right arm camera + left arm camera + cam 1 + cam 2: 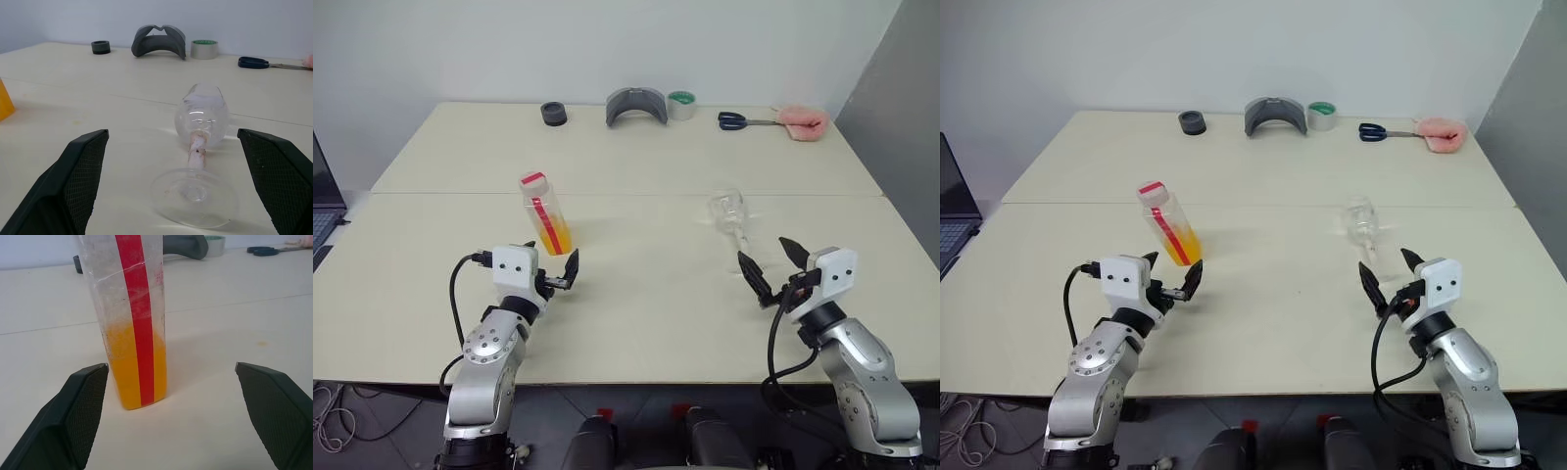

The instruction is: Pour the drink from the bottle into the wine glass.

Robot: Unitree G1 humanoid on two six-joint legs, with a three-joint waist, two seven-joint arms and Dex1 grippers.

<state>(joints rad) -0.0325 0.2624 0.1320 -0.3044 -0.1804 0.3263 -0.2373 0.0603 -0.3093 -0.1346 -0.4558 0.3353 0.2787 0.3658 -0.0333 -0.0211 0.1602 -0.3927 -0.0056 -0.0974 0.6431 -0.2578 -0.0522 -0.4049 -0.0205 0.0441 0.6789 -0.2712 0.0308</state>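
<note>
We see the bottle standing left, just beyond the wide-open left gripper; the glass lies on its side before the equally spread right gripper. We should first right the glass, gripping its stem squarely.

Both arms forward, low, well apart. Left gripper level, jaws wide apart. Right gripper level, jaws wide apart.
</note>
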